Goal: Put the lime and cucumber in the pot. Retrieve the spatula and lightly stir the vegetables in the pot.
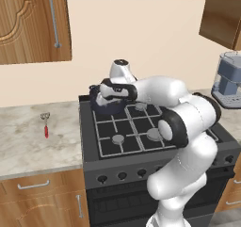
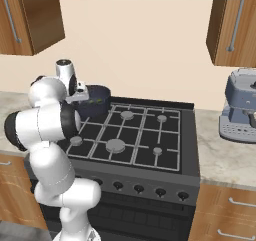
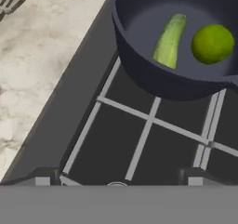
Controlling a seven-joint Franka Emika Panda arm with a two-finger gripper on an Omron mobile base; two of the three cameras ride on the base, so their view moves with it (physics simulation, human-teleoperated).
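Note:
The dark navy pot (image 3: pixel 153 74) stands on the stove's back left burner, also seen as the pot (image 2: pixel 97 105). Inside it lie the oblong cucumber (image 3: pixel 169 41) and the round bright green lime (image 3: pixel 213 42), side by side. The red-handled spatula (image 1: pixel 45 125) lies on the marble counter left of the stove, and its silver head (image 3: pixel 9 3) shows in the hand view's corner. My gripper (image 3: pixel 118 182) hovers above the grate just in front of the pot. It is open, tips wide apart, with nothing between them.
The black stove (image 1: pixel 136 127) has several burners under a grey grate. A coffee machine (image 2: pixel 240 107) stands on the counter at the right. Wooden cabinets (image 1: pixel 33 23) hang above, and the marble counter (image 1: pixel 28 141) stretches left of the stove.

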